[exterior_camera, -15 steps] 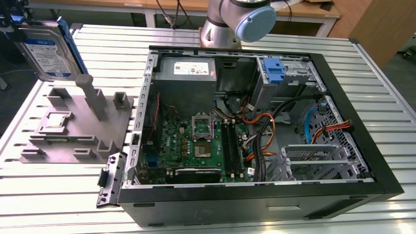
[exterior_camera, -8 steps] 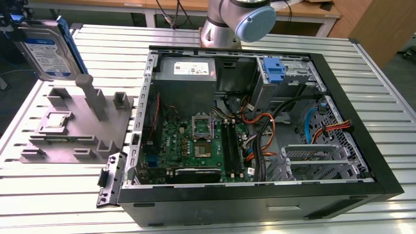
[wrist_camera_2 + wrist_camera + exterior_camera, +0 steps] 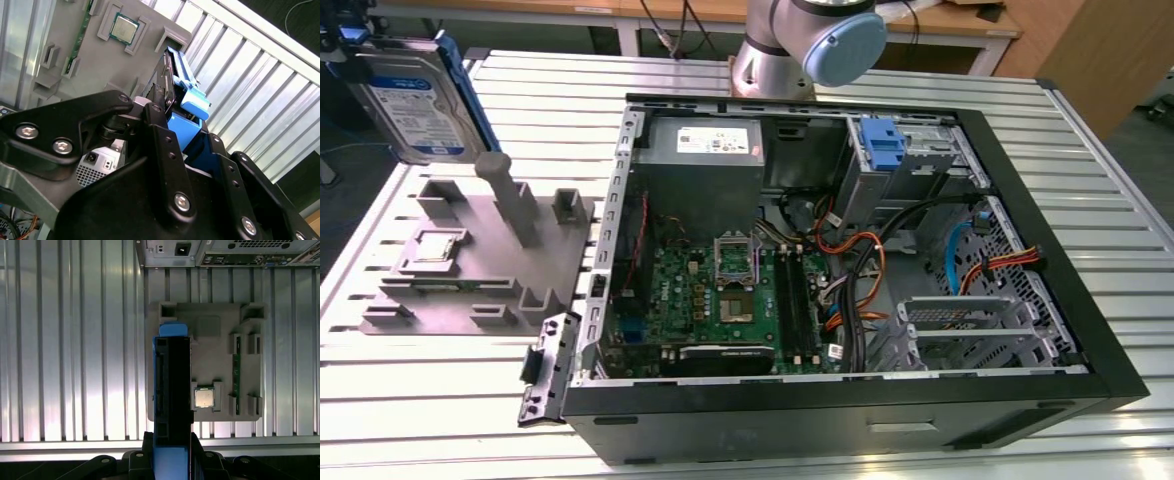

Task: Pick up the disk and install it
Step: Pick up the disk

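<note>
1. The disk point(image 3: 414, 100) hangs upright in the air at the exterior view's left, above the grey holder point(image 3: 480, 270) and clear of it.
2. The gripper point(image 3: 181, 124) is closed on the disk's blue frame.
3. I judge that the picking up is done and the installing is left: the disk is well apart from the open case point(image 3: 854, 400) on the counter point(image 3: 440, 400).

Open black computer case point(image 3: 854, 410) at bench centre: orange-and-black cable bundle point(image 3: 847, 300) clutters its middle — silver perforated drive cage point(image 3: 974, 320) beside it, open from above.
</note>
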Controlling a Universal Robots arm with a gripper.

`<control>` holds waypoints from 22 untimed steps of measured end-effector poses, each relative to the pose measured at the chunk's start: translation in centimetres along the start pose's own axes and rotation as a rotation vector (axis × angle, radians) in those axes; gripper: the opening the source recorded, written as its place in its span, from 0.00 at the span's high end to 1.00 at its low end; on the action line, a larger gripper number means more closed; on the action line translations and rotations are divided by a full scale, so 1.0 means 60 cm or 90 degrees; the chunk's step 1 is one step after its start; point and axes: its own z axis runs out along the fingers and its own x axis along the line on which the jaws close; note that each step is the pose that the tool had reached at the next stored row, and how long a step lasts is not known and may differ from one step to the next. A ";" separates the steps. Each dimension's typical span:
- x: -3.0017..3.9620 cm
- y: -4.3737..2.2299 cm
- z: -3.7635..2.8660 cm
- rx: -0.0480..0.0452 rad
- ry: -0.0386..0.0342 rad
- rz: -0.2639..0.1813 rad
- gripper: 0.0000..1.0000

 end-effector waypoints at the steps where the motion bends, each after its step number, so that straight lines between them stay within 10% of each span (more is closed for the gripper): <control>1: 0.000 0.000 0.000 0.0000 0.0000 0.000 0.63; 22: 0.000 0.000 -0.013 0.0000 0.0000 0.000 0.63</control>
